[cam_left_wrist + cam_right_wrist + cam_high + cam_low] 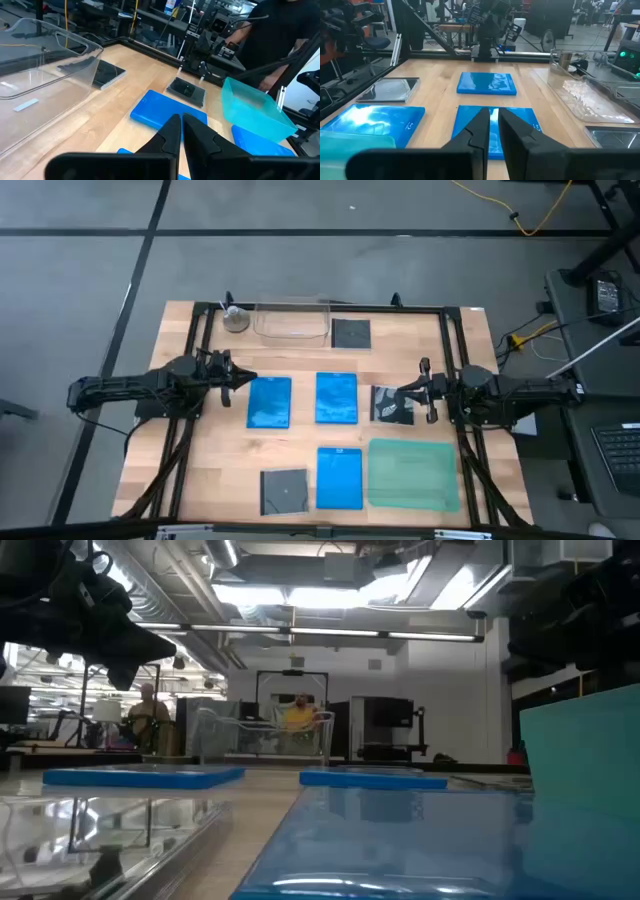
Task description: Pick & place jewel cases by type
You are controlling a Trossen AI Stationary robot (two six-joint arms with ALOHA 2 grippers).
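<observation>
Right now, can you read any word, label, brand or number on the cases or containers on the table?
None can be read.
Bright blue rectangular plastic case: a small pale mark, too blurred to read.
Clear plastic rectangular tub: a small pale sticker, nothing legible on it.

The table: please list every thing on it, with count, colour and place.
blue jewel cases: three; two side by side mid-table, one on the near edge.
dark square cases: three; far edge, near edge, and a patterned one by the right gripper.
green tray: one, near right corner.
clear tub: one, far edge.
small metal cup: one, beside the tub.
left gripper: shut, empty, left of the blue cases.
right gripper: empty, over the patterned case.
</observation>
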